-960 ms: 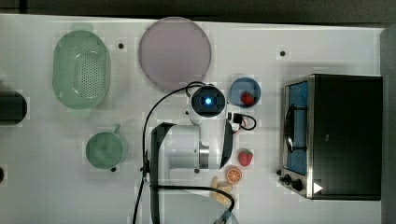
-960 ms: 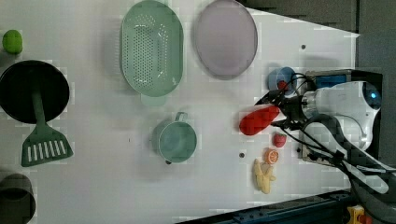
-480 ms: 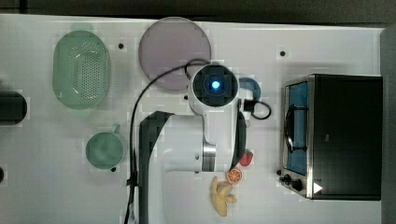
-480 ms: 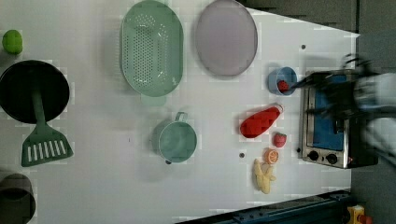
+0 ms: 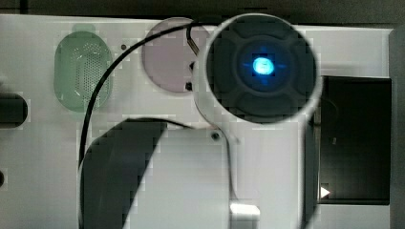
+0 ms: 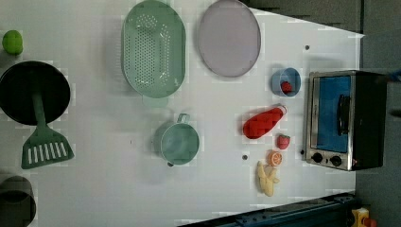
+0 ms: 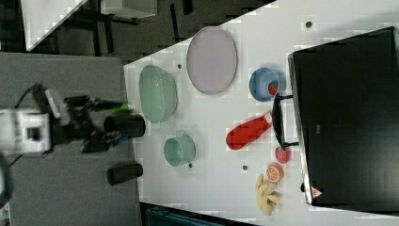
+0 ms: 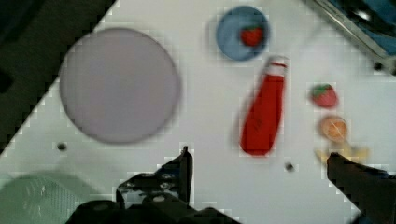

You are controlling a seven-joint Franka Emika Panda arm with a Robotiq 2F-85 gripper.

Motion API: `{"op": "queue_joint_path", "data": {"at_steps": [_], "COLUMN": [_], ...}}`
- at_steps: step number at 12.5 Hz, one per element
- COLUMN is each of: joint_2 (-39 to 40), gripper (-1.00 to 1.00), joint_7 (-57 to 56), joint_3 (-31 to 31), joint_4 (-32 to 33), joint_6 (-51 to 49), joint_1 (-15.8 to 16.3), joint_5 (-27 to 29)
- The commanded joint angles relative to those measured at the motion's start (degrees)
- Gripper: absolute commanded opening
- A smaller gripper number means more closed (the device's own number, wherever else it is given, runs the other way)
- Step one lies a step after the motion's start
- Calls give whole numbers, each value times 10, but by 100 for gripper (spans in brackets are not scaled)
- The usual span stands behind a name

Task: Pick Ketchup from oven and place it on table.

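Note:
The Ketchup point(image 6: 262, 124), a red bottle with a white cap, lies on its side on the white table point(image 6: 94, 179), cap end toward the oven point(image 6: 345, 120). It lies apart from the oven, whose blue glass door is closed. The Ketchup point(image 8: 261, 119) also lies flat in the wrist view, far below my gripper point(image 8: 266, 186), which is open and holds nothing. One dark fingertip point(image 8: 181, 170) shows on each side. My arm point(image 5: 262, 64) rises close to the top camera and hides much of the table. In the right view the arm point(image 7: 28, 132) stands far off the table.
Near the bottle are a blue bowl point(image 6: 286, 82) with a strawberry in it, a loose strawberry point(image 6: 283, 141), an orange half point(image 6: 274, 157) and a banana point(image 6: 267, 177). A lilac plate point(image 6: 229, 38), green colander point(image 6: 153, 49), teal pot point(image 6: 178, 143) and black pan point(image 6: 33, 92) stand farther off.
My arm has lifted away from the Ketchup, up toward the top camera, and has left the left view. The bottle stays lying on the table.

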State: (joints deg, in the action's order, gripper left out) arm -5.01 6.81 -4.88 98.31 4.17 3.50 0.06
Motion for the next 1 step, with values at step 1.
{"op": "queue_joint_path", "data": {"at_steps": [1], "joint_2": [15], "gripper": [100], "joint_7": [25], "joint_3": [-6], "joint_4": [-32], "joint_6": [-45], "joint_1": [7], "joint_5": [3]}}
